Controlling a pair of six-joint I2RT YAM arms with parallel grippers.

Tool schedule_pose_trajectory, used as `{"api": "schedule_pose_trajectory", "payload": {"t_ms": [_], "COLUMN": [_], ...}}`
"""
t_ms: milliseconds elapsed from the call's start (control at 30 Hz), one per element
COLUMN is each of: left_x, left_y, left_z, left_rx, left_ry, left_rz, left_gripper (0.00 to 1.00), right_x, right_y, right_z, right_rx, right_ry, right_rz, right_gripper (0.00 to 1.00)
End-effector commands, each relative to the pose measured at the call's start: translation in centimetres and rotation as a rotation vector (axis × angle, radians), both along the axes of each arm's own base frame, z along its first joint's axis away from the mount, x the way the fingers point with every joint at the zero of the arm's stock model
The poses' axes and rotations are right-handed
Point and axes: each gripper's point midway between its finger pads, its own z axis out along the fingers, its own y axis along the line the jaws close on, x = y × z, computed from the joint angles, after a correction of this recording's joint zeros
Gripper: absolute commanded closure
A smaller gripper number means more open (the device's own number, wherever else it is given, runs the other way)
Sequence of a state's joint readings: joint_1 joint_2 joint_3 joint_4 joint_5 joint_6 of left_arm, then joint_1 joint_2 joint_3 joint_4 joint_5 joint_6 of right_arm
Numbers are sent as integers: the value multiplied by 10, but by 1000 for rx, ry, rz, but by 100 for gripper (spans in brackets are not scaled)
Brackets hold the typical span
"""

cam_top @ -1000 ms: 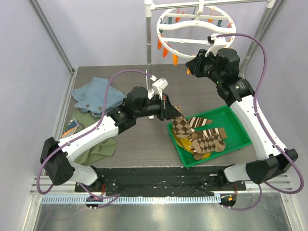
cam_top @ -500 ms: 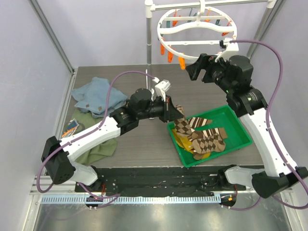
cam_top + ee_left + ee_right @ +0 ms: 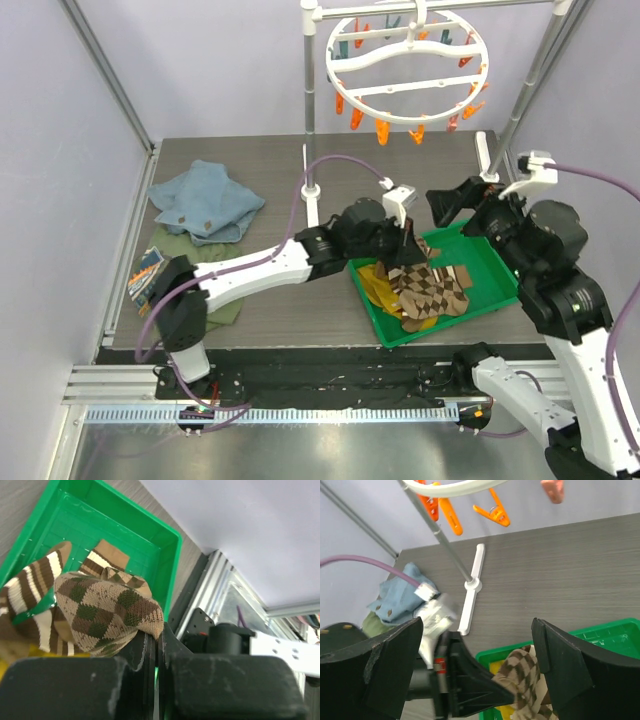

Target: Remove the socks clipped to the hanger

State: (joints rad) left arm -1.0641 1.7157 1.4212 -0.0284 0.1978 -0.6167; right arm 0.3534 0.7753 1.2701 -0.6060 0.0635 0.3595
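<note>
Above the counter [image 3: 270, 170] the hanger [image 3: 329, 62] hangs with all visible clips [image 3: 381, 131] bare. The socks [image 3: 430, 295] lie heaped in the green tray [image 3: 485, 262], seemingly the drop-off. The left pincer [image 3: 408, 245], over the tray's left edge, is clamped tight on a diamond-patterned sock [image 3: 107, 607], probably to release it there. The right pincer [image 3: 468, 212] hovers spread wide and empty above the tray's far side.

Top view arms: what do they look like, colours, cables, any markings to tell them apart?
They are built alike. The left arm and right arm have glossy white link shells and black joint housings. A purple cable loops along each to a small white wrist block. The fingers are matte black, broad wedges, lightly scuffed. I see no markings.
</note>
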Motion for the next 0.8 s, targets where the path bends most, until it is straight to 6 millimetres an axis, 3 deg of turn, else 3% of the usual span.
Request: {"api": "schedule_pose_trajectory", "payload": {"t_ms": [0,100,133,167,233,300,333,367,433,467,567,733,767], "left_x": [10,10,12,15,17,19,21,26,26,25,21,22,24], "left_y": [-40,-65,-73,-81,-88,-89,-87,-83,-79,-76,-61,-24,-13], "left_z": [-11,-23,-51,-51,-76,-74,-64,-61,-45,-29,-8,12,7], "left_rx": [-1,-7,31,22,61,72,59,60,33,10,29,65,91], "left_ry": [-21,-14,11,13,37,31,18,6,-19,-36,-71,-150,-159], "left_rz": [11,1,-5,-8,-15,-9,4,34,37,35,32,95,124], "left_gripper": [100,94,90,87,76,63,58,44,33,25,1,0,0], "right_x": [-10,-21,-26,-29,-32,-38,-39,-41,-42,-43,-44,-49,-50], "right_y": [-24,-32,-31,-32,-37,-43,-44,-45,-46,-46,-44,-35,-33], "right_z": [1,3,4,3,4,6,7,7,7,7,5,7,7], "right_rx": [46,70,74,75,74,76,73,68,62,62,62,76,70], "right_ry": [5,6,-3,-3,-12,-31,-37,-40,-40,-38,-26,-10,-13], "right_rz": [-128,-155,-143,-138,-160,-176,-179,-178,-179,-178,-166,-115,-100], "right_gripper": [0,0,0,0,1,0,0,0,0,0,0,0,0]}}
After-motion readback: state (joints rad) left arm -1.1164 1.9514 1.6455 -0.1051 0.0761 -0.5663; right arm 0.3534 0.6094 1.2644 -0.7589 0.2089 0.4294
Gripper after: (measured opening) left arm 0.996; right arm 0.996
